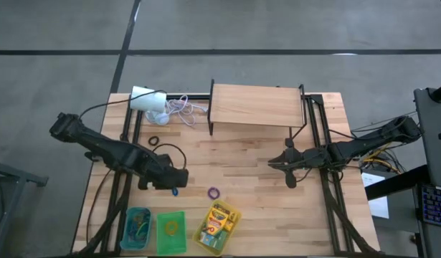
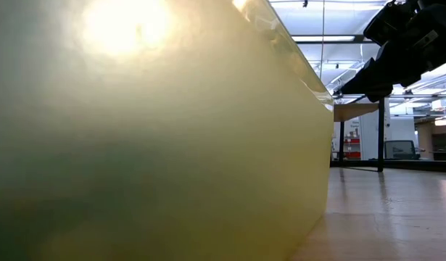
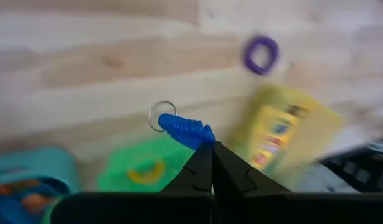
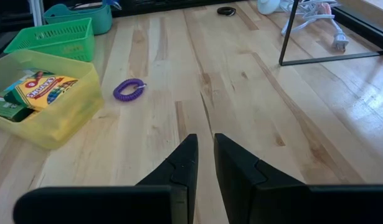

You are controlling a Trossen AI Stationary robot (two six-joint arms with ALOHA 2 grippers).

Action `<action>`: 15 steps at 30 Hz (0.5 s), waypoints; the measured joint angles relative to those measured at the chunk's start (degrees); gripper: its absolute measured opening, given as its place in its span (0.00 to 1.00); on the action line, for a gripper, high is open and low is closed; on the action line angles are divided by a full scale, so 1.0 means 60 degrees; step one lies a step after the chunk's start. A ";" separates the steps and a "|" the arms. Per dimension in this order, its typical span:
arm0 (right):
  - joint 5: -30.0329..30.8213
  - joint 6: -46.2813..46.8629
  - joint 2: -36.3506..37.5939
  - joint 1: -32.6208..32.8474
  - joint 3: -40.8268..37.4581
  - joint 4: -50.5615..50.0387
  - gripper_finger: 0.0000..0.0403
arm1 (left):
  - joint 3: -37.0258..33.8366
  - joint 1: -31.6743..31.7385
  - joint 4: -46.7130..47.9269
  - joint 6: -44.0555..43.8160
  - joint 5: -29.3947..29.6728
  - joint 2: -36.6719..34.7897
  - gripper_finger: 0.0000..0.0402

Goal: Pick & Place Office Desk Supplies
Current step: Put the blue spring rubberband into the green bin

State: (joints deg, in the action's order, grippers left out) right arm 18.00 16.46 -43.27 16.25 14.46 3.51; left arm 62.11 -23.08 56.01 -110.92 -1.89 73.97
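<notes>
Left gripper (image 3: 207,163) pinched blue loop (image 3: 185,129); bins at 6 o'clock — should release over green bin (image 1: 138,228). Right gripper (image 4: 203,163) slightly parted, empty.

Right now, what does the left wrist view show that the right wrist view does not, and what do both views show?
Only the left wrist view: the left gripper shut on a blue coiled band with a metal ring.
Only the right wrist view: the right gripper slightly open and empty, a black loop, a dark metal frame.
Both: the purple coiled loop, the yellow basket with crayon boxes, the green basket, the teal basket.
</notes>
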 joint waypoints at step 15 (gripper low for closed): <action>0.0000 0.0002 0.0000 -0.0003 0.0000 0.0000 0.13 | 0.0072 -0.2066 -0.2665 -0.4987 -0.0737 0.0774 0.01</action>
State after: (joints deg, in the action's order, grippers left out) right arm 18.00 16.47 -43.27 16.23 14.46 3.51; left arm 62.54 -35.47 40.02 -140.84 -6.31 78.62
